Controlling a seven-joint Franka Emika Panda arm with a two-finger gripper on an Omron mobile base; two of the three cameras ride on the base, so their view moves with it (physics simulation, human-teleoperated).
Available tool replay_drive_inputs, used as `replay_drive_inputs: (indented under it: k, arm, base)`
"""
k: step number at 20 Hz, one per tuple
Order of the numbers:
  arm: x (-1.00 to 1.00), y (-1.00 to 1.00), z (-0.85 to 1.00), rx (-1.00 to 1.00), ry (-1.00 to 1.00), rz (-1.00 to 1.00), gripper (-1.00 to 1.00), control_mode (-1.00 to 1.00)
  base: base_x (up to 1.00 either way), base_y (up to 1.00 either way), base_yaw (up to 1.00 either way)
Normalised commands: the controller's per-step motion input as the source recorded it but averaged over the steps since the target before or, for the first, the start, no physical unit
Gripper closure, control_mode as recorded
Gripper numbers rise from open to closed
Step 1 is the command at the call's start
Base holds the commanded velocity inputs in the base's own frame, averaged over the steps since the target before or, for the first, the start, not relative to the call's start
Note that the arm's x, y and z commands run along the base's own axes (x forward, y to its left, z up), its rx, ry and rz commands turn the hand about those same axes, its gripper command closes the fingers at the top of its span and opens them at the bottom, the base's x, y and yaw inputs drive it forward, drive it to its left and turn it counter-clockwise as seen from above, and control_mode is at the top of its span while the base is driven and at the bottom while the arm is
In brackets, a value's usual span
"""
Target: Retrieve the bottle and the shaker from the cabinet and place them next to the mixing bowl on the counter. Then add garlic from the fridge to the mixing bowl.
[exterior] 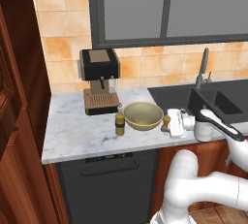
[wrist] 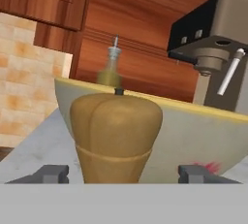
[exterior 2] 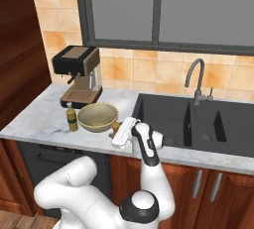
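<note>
Gripper (wrist: 120, 172) spread wide around the shaker (wrist: 115, 136) (untouched) beside the mixing bowl (exterior: 143, 115).

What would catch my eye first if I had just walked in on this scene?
Probably the white arm reaching over the counter, its open gripper astride a small brown wooden shaker. The shaker stands beside the wide olive-yellow mixing bowl, with the little green bottle on the bowl's other side, before a coffee machine.

Bottle (exterior: 119, 123), shaker (exterior: 166, 122) upright flanking bowl (exterior: 143, 115).

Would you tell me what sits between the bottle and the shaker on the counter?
The mixing bowl sits between the bottle and the shaker, clearest in the left base view.
</note>
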Motion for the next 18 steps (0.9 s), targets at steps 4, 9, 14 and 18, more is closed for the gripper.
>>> replay_drive_inputs:
  k: [4,9,14,18]
  arm:
    - [0.00,-0.27,0.13,0.00,0.04,0.00,-1.00,-1.00]
    - [-0.01,-0.68,0.20,0.00,0.10,0.00,-1.00,-1.00]
    - [-0.45,-0.75,0.01,0.00,0.09,-0.02,-1.00,-1.00]
    - [-0.59,-0.42,0.07,-0.21,0.15,-0.10,-1.00,-1.00]
  base:
    - [0.00,0.00,0.00]
    - [0.00,0.00,0.00]
    - [0.00,0.00,0.00]
    - [0.00,0.00,0.00]
